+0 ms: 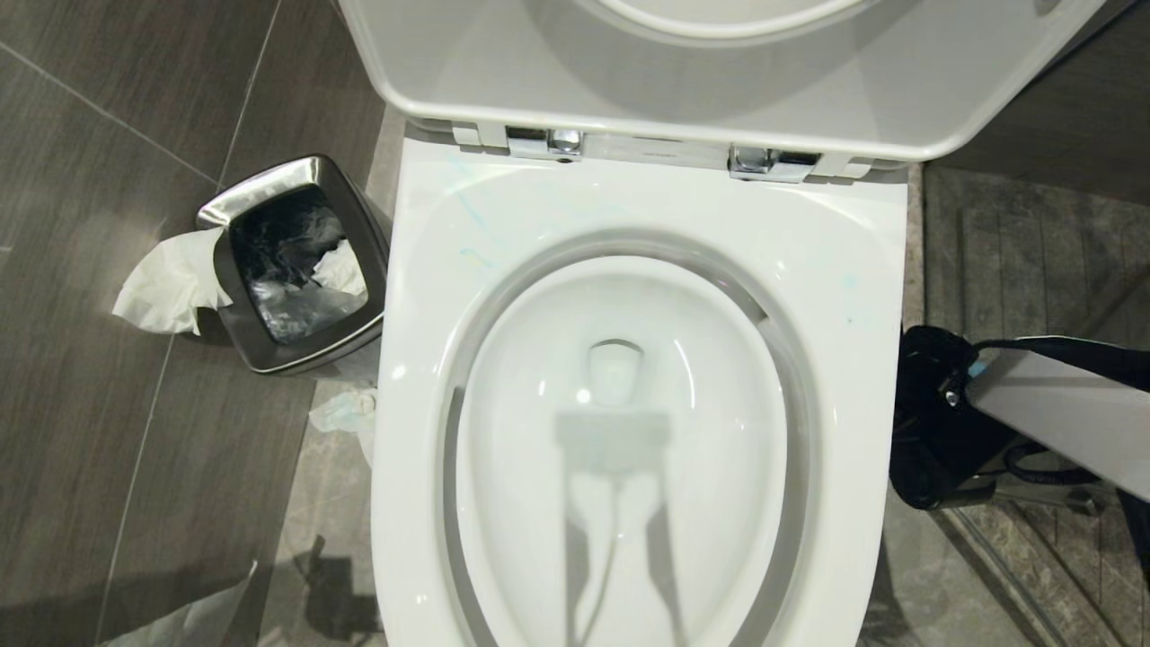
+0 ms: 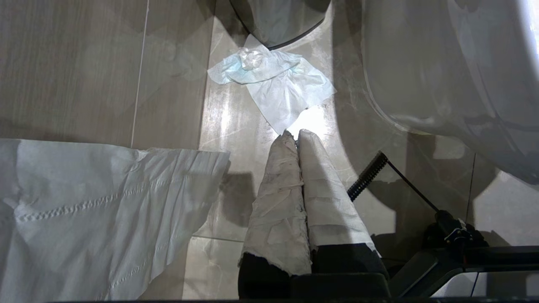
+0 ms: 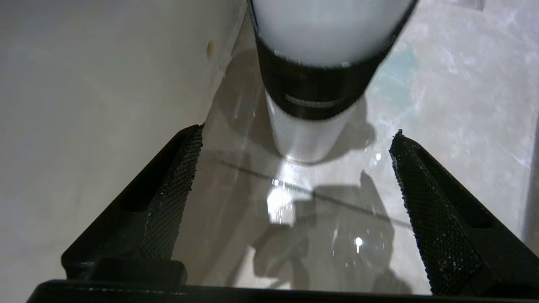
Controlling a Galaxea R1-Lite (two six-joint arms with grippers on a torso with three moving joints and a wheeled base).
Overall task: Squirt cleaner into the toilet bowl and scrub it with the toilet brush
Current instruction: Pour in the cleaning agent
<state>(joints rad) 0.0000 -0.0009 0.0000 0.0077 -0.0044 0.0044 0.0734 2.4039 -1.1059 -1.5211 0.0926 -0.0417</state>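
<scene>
Two tools: the right tool (image 3: 294, 143) spread wide beside the toilet bowl (image 1: 431, 270), the left tool (image 2: 298, 136) pressed together above the floor.

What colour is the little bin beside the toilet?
Shiny silver steel bin with a black liner inside, clearest in the head view.

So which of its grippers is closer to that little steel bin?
Left. The left gripper, shut, hangs near the bin, left of the toilet bowl, a crumpled tissue between them. The right gripper, open, is beside the bowl's right side, facing a white cylinder.
</scene>
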